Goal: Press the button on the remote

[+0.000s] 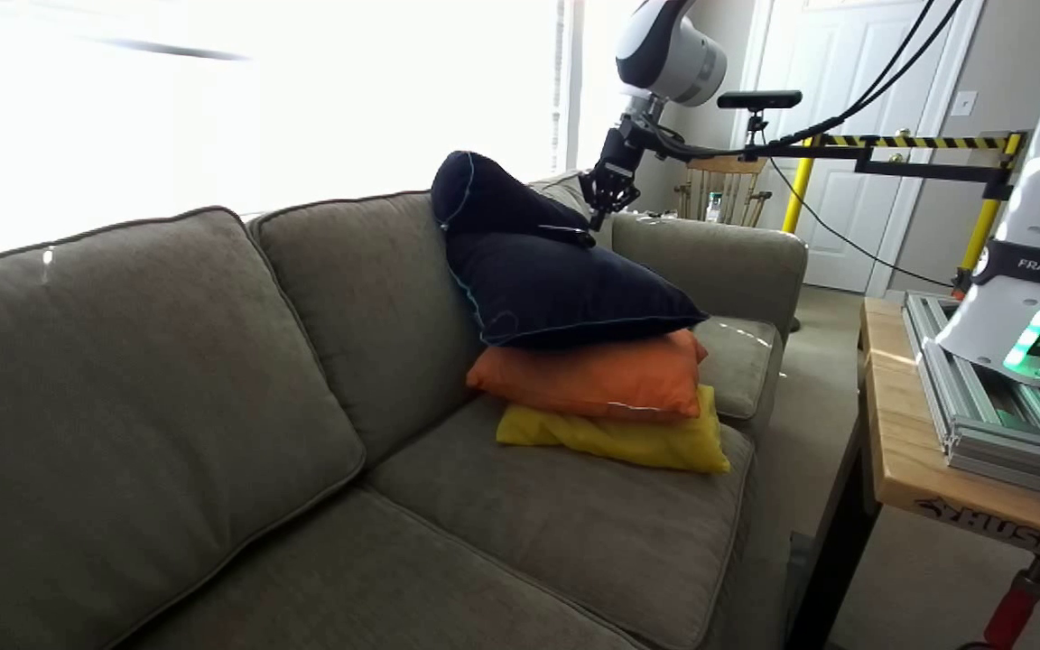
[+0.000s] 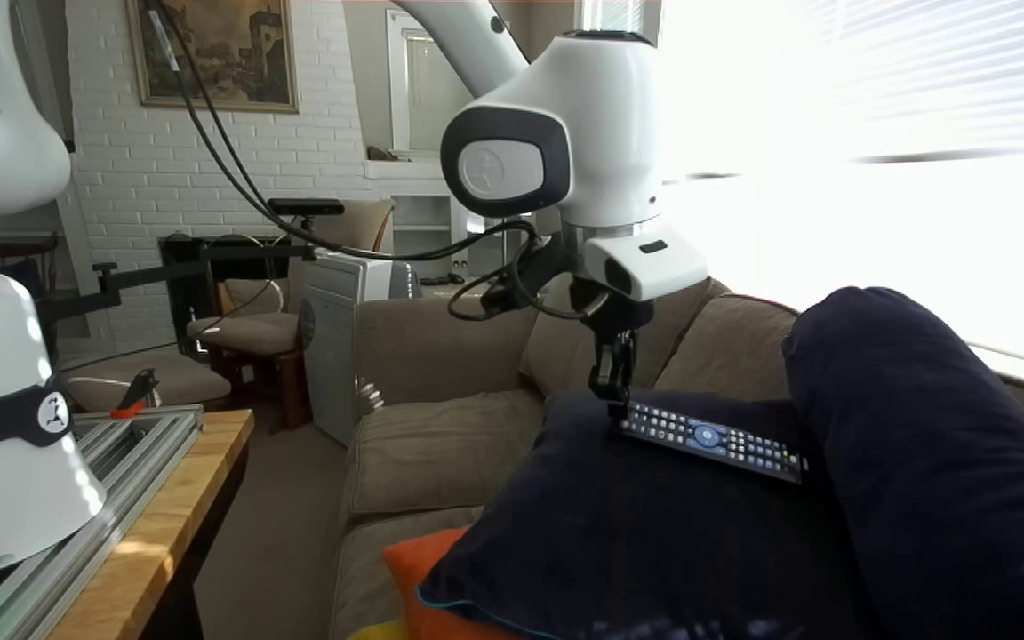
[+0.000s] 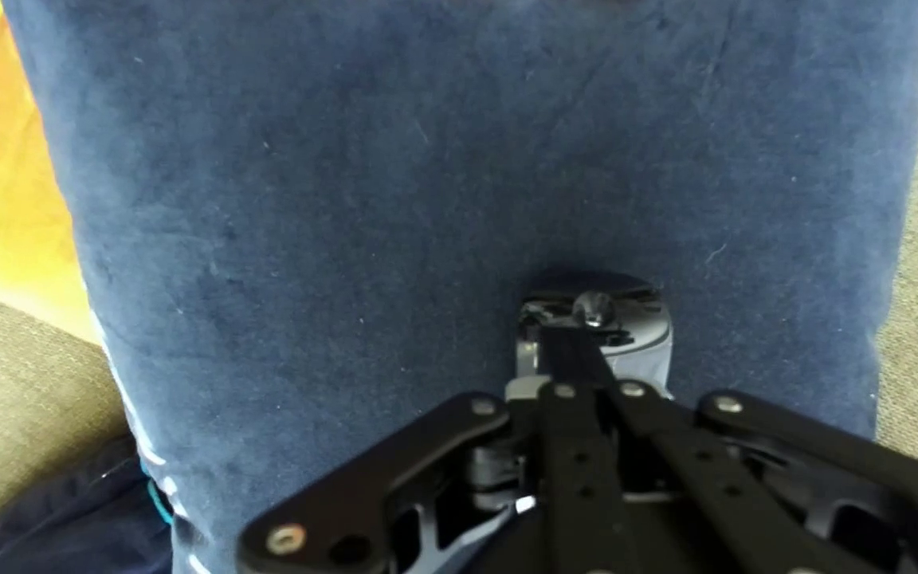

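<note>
The remote point(image 2: 708, 436) is long and dark, with rows of small light buttons and a round blue pad facing up. It lies on a dark blue pillow point(image 2: 654, 524). In an exterior view the remote point(image 1: 567, 236) shows only edge-on. My gripper point(image 2: 618, 411) points down with its fingers together and nothing held between them. Its tips are at the remote's end nearest the arm; I cannot tell whether they press on it. In the wrist view the closed fingertips point(image 3: 574, 343) cover part of the remote's glossy end point(image 3: 642, 339), and most of the remote is hidden behind the gripper.
An orange pillow point(image 1: 592, 375) and a yellow pillow point(image 1: 628, 440) lie under the blue one on the sofa point(image 1: 484, 515). Another dark blue pillow point(image 2: 930, 453) leans against the sofa back beside the remote. The robot's wooden table point(image 1: 899, 433) stands in front of the sofa.
</note>
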